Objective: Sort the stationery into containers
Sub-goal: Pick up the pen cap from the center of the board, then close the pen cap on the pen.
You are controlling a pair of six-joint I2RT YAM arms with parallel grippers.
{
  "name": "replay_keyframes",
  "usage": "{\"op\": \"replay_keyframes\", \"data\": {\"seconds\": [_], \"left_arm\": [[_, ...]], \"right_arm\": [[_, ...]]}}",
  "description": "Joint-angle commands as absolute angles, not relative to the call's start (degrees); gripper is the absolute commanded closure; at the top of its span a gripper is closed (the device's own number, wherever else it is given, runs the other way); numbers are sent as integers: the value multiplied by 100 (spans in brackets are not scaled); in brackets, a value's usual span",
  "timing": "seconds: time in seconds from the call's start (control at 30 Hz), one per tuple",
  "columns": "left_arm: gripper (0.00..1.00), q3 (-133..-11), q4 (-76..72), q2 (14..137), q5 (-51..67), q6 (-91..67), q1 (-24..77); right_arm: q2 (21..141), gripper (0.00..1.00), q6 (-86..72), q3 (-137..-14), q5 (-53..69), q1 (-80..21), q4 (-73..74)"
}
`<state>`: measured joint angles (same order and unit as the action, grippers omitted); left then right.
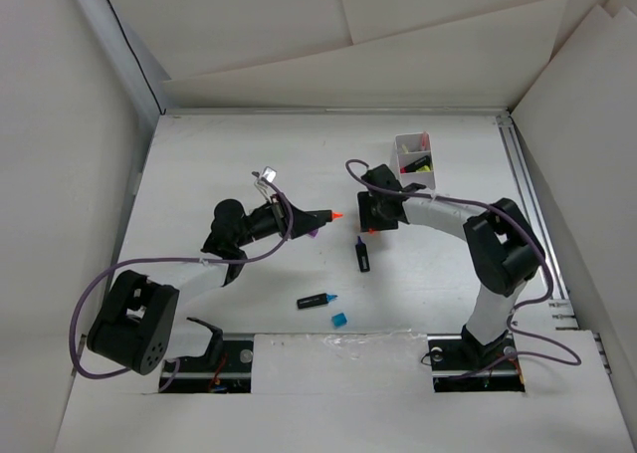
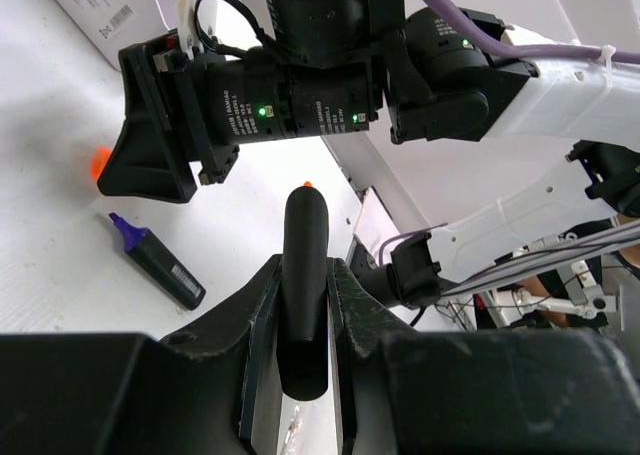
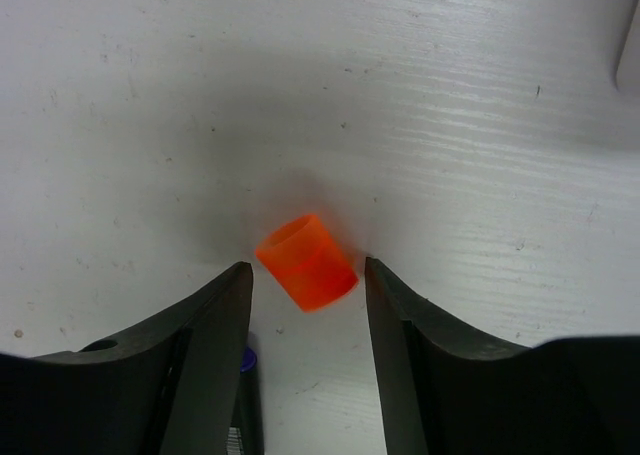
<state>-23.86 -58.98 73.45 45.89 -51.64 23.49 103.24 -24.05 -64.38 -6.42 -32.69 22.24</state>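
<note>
Right end effector (image 3: 306,271) is spread open and hanging low over the bench (image 3: 450,95). A loose orange cap (image 3: 306,262) lies on its side right between the two fingers (image 3: 212,320). We can't see either finger pressing on it; in the right wrist view it sits in the gap, a bit closer to the finger on the right. A bit of blue-purple peeks out beside the other finger, and it belongs to the purple highlighter.

Left end effector (image 2: 304,290) is clamped on an orange highlighter (image 2: 305,225). It has a black barrel, no cap, and its orange tip pokes out past the fingers toward the right arm. From the top camera the tip sits just beside the right end effector, so the two are near each other mid-bench.

Other stuff we can see:
- a purple highlighter (image 1: 363,255) lies on the bench just on the near side of the right end effector
- a blue highlighter (image 1: 317,300) lies nearer the arm bases, with a loose blue cap (image 1: 339,320) just beside it
- the white box (image 1: 413,158) sits at the far right, beyond the right end effector, with pink and yellow items in its compartments
</note>
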Motion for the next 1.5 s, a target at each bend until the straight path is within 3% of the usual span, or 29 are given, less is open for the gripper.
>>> {"op": "replay_keyframes", "data": {"seconds": [0.0, 0.4, 0.6, 0.9, 1.2, 1.47], "left_arm": [[94, -2373, -6363, 7260, 4729, -5194, 2268], [94, -2373, -6134, 7207, 4676, -5168, 2268], [94, -2373, -6135, 7207, 4676, -5439, 2268], [94, -1671, -6953, 7085, 5378, -6469, 2268], [94, -1792, -3187, 5099, 4686, -4738, 2268], [94, -2030, -2022, 4832, 4974, -4526, 2268]], "right_arm": [[10512, 46, -2320, -6592, -554, -3322, 2180], [10170, 79, -2374, -6153, -282, -3375, 1793], [9292, 79, -2425, -5836, -167, -3437, 1740], [7920, 80, -2153, -5572, 580, -4543, 2276], [7629, 80, -2821, -5704, -517, -5809, 3470], [6645, 80, -2822, -5958, -958, -6301, 3981]]}}
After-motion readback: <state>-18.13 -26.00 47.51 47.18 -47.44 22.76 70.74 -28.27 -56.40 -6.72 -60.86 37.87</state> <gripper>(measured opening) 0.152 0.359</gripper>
